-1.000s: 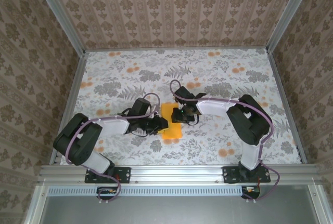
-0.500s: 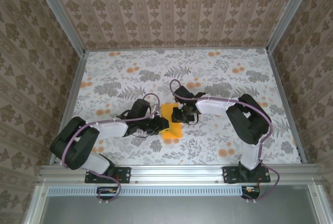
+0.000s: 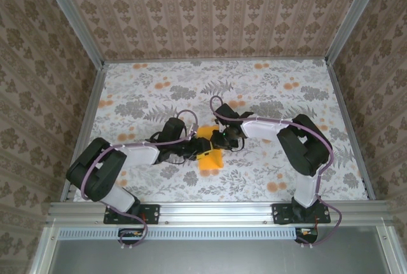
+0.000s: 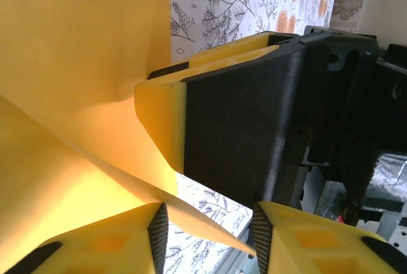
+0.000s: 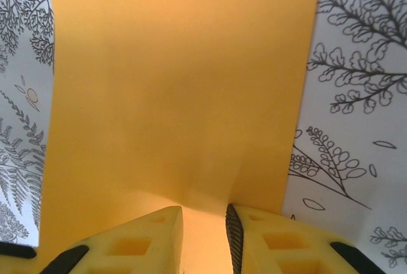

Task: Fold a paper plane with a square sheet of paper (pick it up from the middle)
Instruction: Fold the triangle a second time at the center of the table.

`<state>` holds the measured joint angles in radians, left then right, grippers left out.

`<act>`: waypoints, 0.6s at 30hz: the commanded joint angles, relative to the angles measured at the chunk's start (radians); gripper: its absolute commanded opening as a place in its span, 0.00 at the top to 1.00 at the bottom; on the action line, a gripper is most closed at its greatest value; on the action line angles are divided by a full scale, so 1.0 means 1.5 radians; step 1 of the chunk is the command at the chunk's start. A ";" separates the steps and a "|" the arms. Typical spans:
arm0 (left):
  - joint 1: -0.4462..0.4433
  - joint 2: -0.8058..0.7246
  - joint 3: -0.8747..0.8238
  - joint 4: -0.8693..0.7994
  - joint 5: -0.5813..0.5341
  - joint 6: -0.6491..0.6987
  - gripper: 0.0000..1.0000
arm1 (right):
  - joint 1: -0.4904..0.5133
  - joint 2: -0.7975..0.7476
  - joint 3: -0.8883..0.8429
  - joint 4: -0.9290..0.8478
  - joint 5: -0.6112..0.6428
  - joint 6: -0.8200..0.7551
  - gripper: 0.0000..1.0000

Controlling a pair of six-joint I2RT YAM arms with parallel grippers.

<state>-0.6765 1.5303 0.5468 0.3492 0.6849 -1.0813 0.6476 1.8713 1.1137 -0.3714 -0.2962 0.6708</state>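
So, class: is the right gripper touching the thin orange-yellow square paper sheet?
Touching. The right wrist view shows the right gripper's parted fingertips on the paper sheet.

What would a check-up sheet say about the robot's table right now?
Surface: white table cover with grey leaf and orange flower prints, flat.
Job's things: square sheet of bright orange-yellow paper, bent up between the two arms near the table's middle; not yet a plane.
Clutter: nothing seen.
Grippers: left gripper open, a paper flap running between its fingers; right gripper part open, its fingertips on the paper.
Cables: purple cables running along both arms.
Surroundings: brown patterned walls; metal frame rail at the near edge.
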 commanded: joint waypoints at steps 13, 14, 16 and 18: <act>0.011 0.050 0.024 0.054 0.009 -0.014 0.53 | -0.030 -0.012 -0.029 0.025 -0.082 0.033 0.68; 0.011 0.052 0.024 0.055 0.008 -0.015 0.53 | -0.033 -0.012 -0.032 0.028 -0.085 0.036 0.68; 0.012 0.058 0.024 0.059 0.009 -0.016 0.54 | -0.041 -0.015 -0.039 0.039 -0.095 0.049 0.68; 0.012 0.063 0.024 0.062 0.010 -0.018 0.54 | -0.050 -0.017 -0.049 0.062 -0.119 0.066 0.68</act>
<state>-0.6651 1.5929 0.5655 0.4343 0.7086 -1.0901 0.5842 1.8656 1.0698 -0.3073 -0.4137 0.7158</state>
